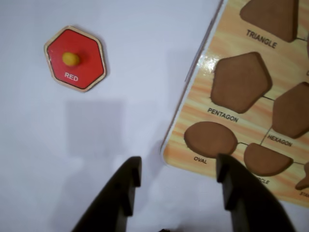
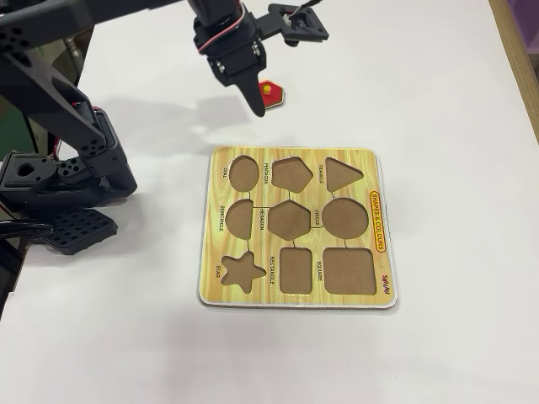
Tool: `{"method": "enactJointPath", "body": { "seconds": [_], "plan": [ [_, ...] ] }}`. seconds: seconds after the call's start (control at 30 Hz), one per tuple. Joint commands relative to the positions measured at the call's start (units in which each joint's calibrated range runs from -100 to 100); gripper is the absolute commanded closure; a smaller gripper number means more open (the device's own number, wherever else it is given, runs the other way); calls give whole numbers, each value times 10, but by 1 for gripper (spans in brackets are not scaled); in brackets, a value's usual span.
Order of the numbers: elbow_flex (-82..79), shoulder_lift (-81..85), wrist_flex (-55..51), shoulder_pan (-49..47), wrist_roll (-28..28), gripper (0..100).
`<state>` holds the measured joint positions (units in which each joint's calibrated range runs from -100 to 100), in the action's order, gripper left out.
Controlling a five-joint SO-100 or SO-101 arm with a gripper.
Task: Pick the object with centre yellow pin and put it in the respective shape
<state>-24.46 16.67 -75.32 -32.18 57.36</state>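
Observation:
The red hexagonal piece (image 1: 75,59) with its yellow knob lies flat on the white table at the upper left of the wrist view. In the fixed view it (image 2: 271,93) lies just beyond the board's far edge. The hexagon recess (image 1: 292,110) is empty, at the right edge of the wrist view and in the middle of the board in the fixed view (image 2: 289,219). My gripper (image 1: 178,174) is open and empty. It hovers over bare table between the piece and the board's oval corner. In the fixed view one dark finger (image 2: 255,99) hangs just left of the piece.
The yellow shape board (image 2: 381,278) lies in the table's middle with all recesses empty: oval (image 1: 210,138), pentagon (image 1: 240,81), triangle (image 1: 270,17) and others. The arm's base (image 2: 63,181) stands at the left. A table edge runs along the far right.

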Motion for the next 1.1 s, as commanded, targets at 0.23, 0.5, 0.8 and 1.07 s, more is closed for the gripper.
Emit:
{"method": "enactJointPath", "body": {
  "seconds": [0.23,0.5,0.8,1.07],
  "plan": [
    [174,-122,1,-70,-3,81],
    [286,-224,0,-79,-3,81],
    [342,-300,8,-130,-3,81],
    [394,-358,8,-155,-3,82]
  ]
}}
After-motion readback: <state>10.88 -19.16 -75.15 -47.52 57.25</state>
